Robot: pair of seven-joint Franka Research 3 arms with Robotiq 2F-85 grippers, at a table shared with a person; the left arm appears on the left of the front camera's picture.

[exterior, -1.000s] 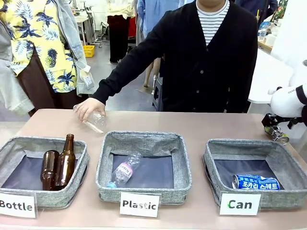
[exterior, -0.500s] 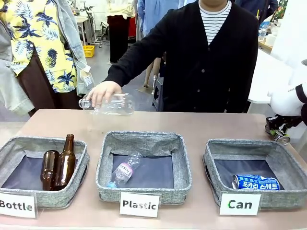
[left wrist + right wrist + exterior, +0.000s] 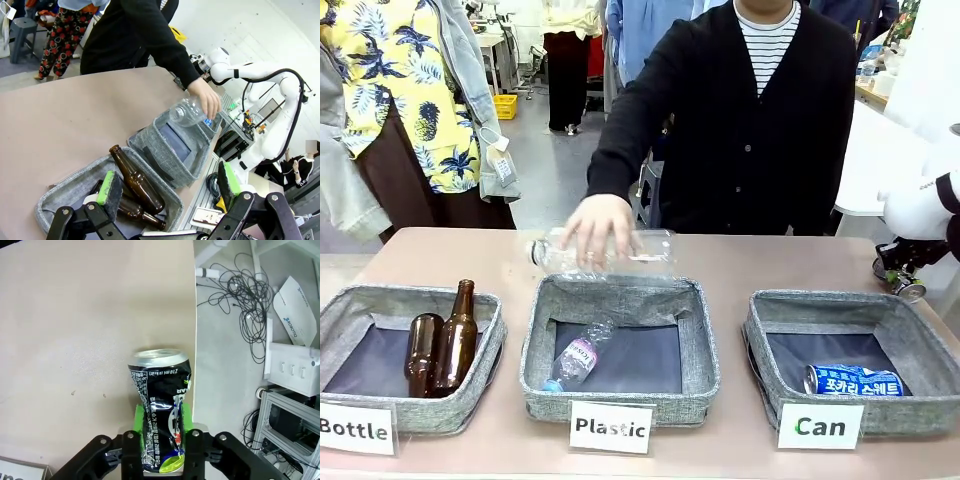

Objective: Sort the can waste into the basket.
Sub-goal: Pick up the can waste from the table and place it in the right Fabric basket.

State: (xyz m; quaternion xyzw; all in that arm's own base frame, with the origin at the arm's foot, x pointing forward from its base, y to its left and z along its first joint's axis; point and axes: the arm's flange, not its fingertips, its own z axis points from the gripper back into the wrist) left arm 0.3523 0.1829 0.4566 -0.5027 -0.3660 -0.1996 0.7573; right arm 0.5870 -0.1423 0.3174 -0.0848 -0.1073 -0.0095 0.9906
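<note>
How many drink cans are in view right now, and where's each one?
2. The blue can lies on its side in the Can basket. The dark dented can is clamped in the right gripper, above the table near its edge.

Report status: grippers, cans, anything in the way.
Right gripper shut on dark can, above table. Left gripper open left of Bottle bin. Blue can in Can basket. Person's hand over Plastic bin; path clear.

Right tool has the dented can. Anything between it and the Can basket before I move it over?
Nothing visible. The right tool is shut on the dark dented can beyond the Can basket's far right corner. The basket's open top holds only the blue can.
</note>
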